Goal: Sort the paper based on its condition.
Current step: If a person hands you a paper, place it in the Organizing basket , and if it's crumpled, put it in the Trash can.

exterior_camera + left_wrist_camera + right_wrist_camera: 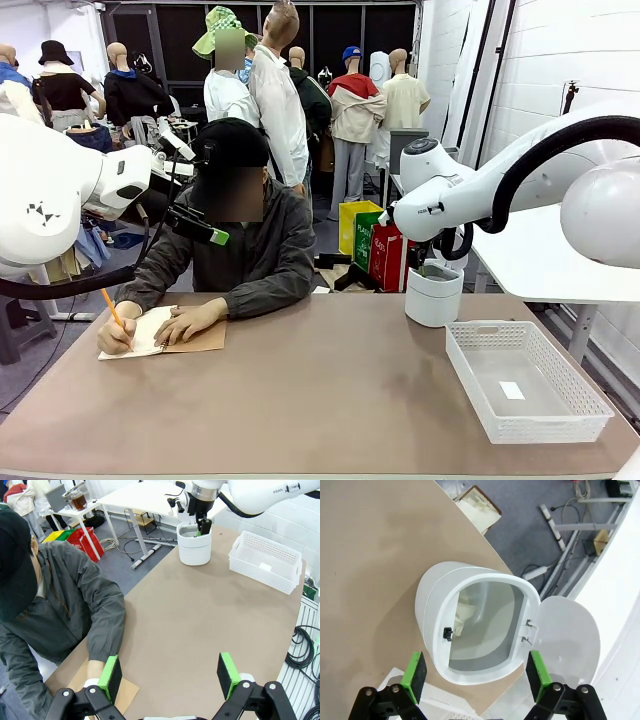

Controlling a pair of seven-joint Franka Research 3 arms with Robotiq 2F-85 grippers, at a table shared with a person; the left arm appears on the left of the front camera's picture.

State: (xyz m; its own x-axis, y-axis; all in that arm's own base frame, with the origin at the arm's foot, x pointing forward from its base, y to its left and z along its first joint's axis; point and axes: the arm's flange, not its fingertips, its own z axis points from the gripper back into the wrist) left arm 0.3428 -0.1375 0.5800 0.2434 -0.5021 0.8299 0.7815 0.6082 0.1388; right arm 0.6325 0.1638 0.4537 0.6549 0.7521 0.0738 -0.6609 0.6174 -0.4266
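The right gripper [476, 672] hangs with its green pads spread wide and nothing between them. It points down at a slant into the mouth of a white oval plastic bin [432, 605], whose round hinged lid [567, 635] is flipped open to one side. Directly below the spread pads, against the bin's inner wall, lies what looks like a crumpled pale sheet of paper [466, 614]. It touches neither pad. Near this gripper, toward the robot's own edge of the table, stands a white latticed plastic basket [548, 424], apart from the bin.

Well away from it, across the table toward the robot's left, a flat white page [148, 335] rests on a brown cardboard backing [205, 340]. Its long side runs roughly across the table. A person's hand [190, 322] presses on it while the other hand writes with an orange pencil [110, 305]. Whether that page is loose or bound cannot be told.

The left gripper [169, 674], also spread and empty, hovers high above that cardboard's edge. If that page is the next sheet, the left arm is plainly the nearer one. The right gripper would have to cross the whole table.
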